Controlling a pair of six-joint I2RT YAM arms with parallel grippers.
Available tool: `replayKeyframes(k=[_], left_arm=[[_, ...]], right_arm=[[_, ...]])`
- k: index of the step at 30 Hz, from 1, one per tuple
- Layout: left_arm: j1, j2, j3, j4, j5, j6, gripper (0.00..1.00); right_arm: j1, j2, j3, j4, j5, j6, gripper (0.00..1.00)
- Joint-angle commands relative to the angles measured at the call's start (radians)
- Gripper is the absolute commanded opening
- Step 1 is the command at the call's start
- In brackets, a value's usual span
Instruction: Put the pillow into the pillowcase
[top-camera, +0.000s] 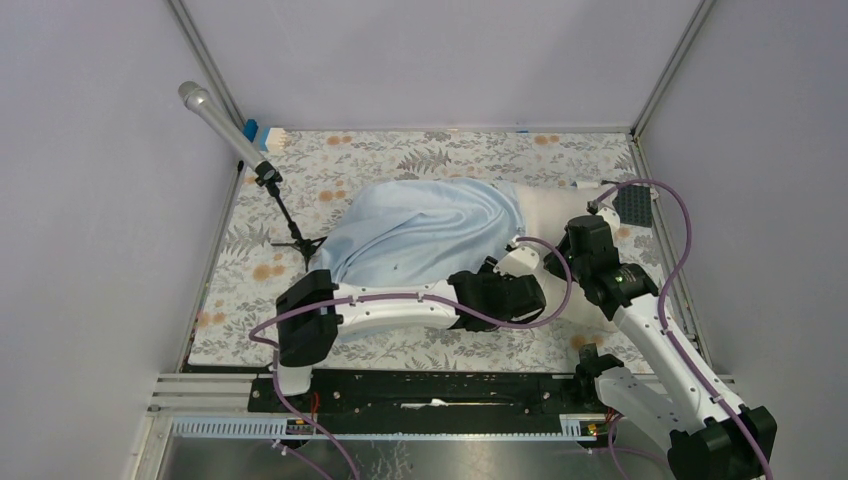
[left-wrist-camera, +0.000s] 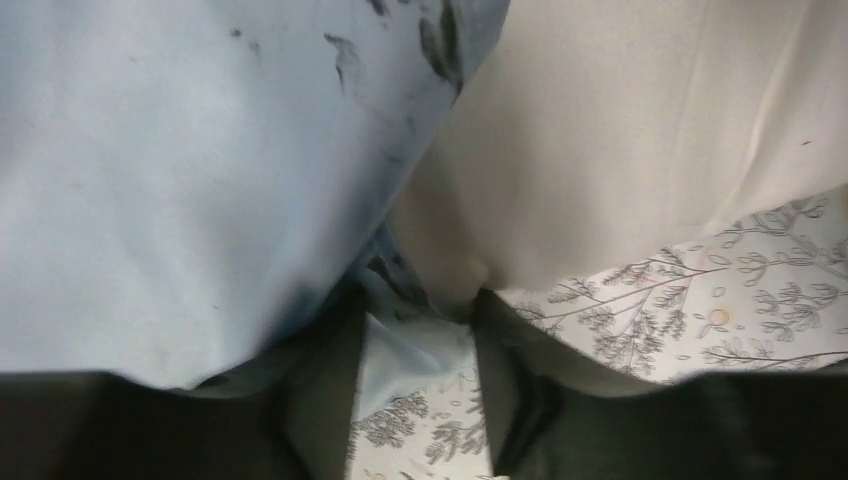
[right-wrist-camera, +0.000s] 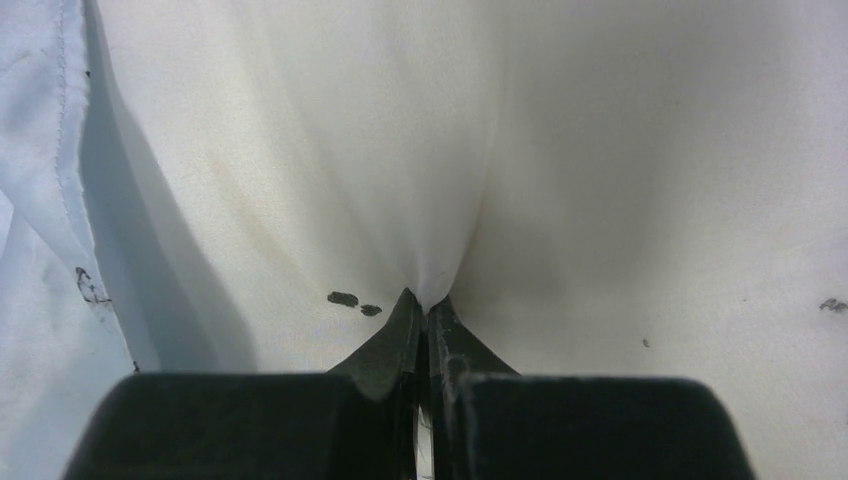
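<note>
The right end effector (right-wrist-camera: 425, 305) is clenched on a pinch of the pillow (right-wrist-camera: 620, 150), with the cream fabric gathered into a peak at its tips. That grip looks meant to anchor the exposed end while the sack is worked over it. The left end effector (left-wrist-camera: 415, 330) is released, its jaws standing apart. The hem of the pillowcase (left-wrist-camera: 180, 180) lies loose between them beside a pillow corner, and the floral-printed surface (left-wrist-camera: 740, 310) shows through the gap. It sits at the mouth of the sack, I judge, so it can take a new hold on the hem. Much of the pillow seems to be still outside the light-blue pillowcase at the middle of the surface, with its right end bare. The left arm (top-camera: 390, 305) lies low, its forearm stretched rightward along the near side. The right arm (top-camera: 650, 330) rises from its base, bent at the elbow, with its wrist angled down onto the bare end.
</note>
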Motion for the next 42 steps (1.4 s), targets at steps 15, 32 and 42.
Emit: replayKeyframes(k=[15, 32, 42], left_arm=[[-0.020, -0.151, 0.132, 0.002, 0.167, 0.059, 0.08], [0.180, 0.079, 0.784, 0.192, 0.789, 0.064, 0.00], [0.254, 0.036, 0.719, 0.490, 0.841, -0.154, 0.00]], right_arm=[[0.006, 0.000, 0.038, 0.012, -0.050, 0.001, 0.00], [0.009, -0.128, 0.353, 0.006, -0.086, 0.053, 0.00], [0.009, 0.062, 0.830, 0.013, -0.045, -0.095, 0.00]])
